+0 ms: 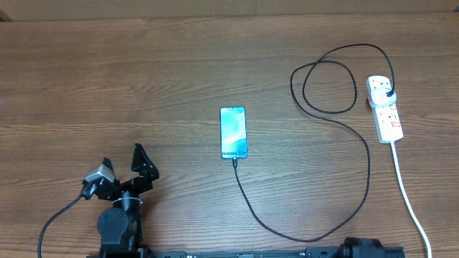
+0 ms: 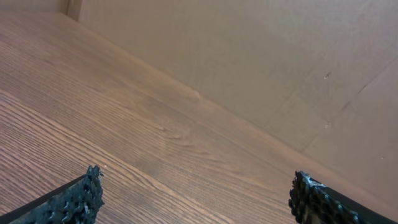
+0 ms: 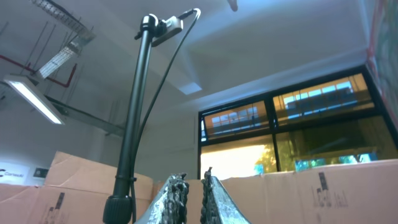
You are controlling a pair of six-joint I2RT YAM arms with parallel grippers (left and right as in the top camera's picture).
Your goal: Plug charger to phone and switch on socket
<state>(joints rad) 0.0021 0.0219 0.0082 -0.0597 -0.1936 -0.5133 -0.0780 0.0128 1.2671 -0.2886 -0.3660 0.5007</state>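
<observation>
Near left, the black left claw [image 1: 122,159] is hanging wide apart. The right claw [image 3: 193,180], nearly together and empty, is raised high, well away from the switch on the white power strip [image 1: 388,118] far right; the thin black charger cable [image 1: 368,168] is touching the teal-screened phone [image 1: 233,132].

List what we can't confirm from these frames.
Socket switch position: too small in the overhead view.
Charger tip fully seated in phone: too small, overhead.
Right gripper: cut off by the overhead's bottom edge; its wrist view faces the ceiling.
Left wrist view: only table and wall, no task items.
</observation>
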